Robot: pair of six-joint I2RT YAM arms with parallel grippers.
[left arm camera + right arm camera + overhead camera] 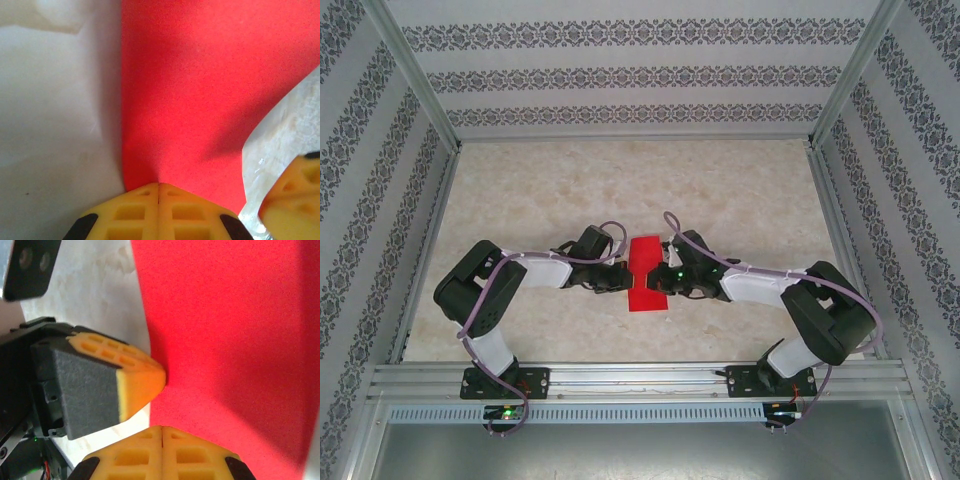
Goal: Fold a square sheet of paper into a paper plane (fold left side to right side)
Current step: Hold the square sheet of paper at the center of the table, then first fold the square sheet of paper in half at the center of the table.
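Obs.: the square sheet of paper (647, 292), bright red, sits midway between the table's (520, 200) left and right edges, somewhat closer to the near edge than to the far one. From above it no longer reads as a plain square. Its outline is a long folded rectangle, partly covered at the middle, where the two arms meet it from opposite sides.

Left gripper (620, 280): at the paper's left side, at the middle. In the left wrist view its yellow fingertips (135, 210) are pressed together along one seam. The red sheet (200, 100) stays wide and runs on beneath the fingertips, so it is pressing on top of the paper.

Right gripper (672, 273): at the paper's right side, directly across from the left one. In the right wrist view its fingertips (190, 455) are likewise closed tight. The paper (225, 340) runs on beneath them, so it is on top of the sheet as well.

The two grippers are near each other, with just a strip of paper between them. In the right wrist view, a yellow tip of the left gripper (142, 375), with grey foam padding behind it, touches the paper's edge. In the left wrist view, a yellow corner of the right gripper (295, 195) sits just beside the sheet.

Surroundings: pale marbled tabletop, patterned walls (620, 75) on three sides, metal rail (640, 380) along the near edge carrying both arm bases, and purple cables (485, 300) along the arms.
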